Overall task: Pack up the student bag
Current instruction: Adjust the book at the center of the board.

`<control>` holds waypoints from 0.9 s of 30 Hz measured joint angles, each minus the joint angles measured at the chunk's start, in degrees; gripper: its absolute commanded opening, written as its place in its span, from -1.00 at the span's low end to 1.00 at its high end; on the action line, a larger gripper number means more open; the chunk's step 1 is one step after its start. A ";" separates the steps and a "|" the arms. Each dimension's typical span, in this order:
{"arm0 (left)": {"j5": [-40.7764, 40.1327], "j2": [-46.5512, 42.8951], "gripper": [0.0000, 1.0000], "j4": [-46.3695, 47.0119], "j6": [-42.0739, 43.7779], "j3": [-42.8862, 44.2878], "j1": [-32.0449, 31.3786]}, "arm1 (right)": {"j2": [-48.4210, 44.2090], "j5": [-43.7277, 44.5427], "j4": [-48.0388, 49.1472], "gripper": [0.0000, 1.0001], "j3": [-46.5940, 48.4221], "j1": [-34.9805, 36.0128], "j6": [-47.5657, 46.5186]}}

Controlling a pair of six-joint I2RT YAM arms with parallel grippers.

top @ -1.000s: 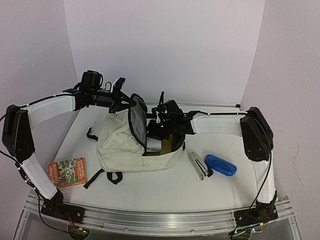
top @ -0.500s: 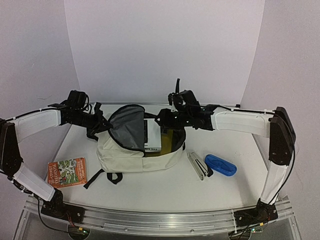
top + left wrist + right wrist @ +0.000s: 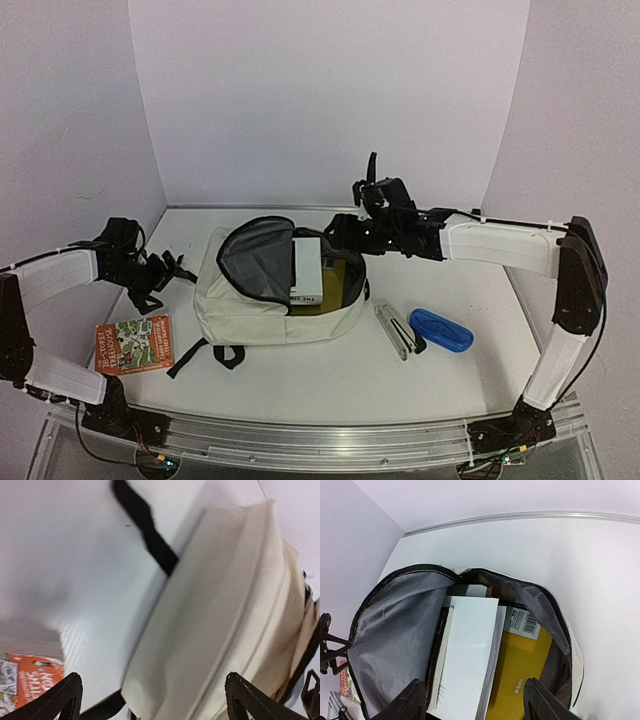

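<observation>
The student bag (image 3: 262,308) lies in the middle of the table, cream with black straps. Its flap is folded back, showing grey lining (image 3: 395,635). Inside it are a white book (image 3: 470,650) and a yellow notebook (image 3: 520,672). My right gripper (image 3: 477,705) hovers open above the bag's mouth with nothing between its fingers; in the top view it (image 3: 338,230) is at the bag's far right rim. My left gripper (image 3: 152,700) stands wide open just left of the bag's cream side (image 3: 225,620) and holds nothing. In the top view it (image 3: 178,266) is near a black strap (image 3: 145,530).
An orange picture booklet (image 3: 134,343) lies at the front left, near my left arm. A blue oval case (image 3: 441,330) and a silvery-white flat item (image 3: 397,330) lie to the right of the bag. White walls close the back and sides.
My left gripper let go of the bag's flap, opened wide and drew back left and down. The flap stayed open. My right gripper opened wider and rose out of the bag.
</observation>
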 measured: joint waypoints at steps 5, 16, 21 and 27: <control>-6.11 -6.36 0.99 -1.10 -9.25 -8.96 5.22 | -0.17 -0.61 0.82 0.42 -1.10 0.02 -0.44; -26.16 -16.40 0.99 -20.71 -31.52 -12.19 6.81 | -0.31 -2.08 3.07 0.43 -3.56 0.02 -0.78; -27.88 -15.50 0.99 -26.72 -39.36 -12.67 7.21 | -0.31 -2.91 3.93 0.43 -3.57 0.02 -0.57; -28.67 -16.94 0.99 -28.46 -44.74 -15.20 7.62 | -0.31 -3.64 4.22 0.44 -3.59 0.02 -0.30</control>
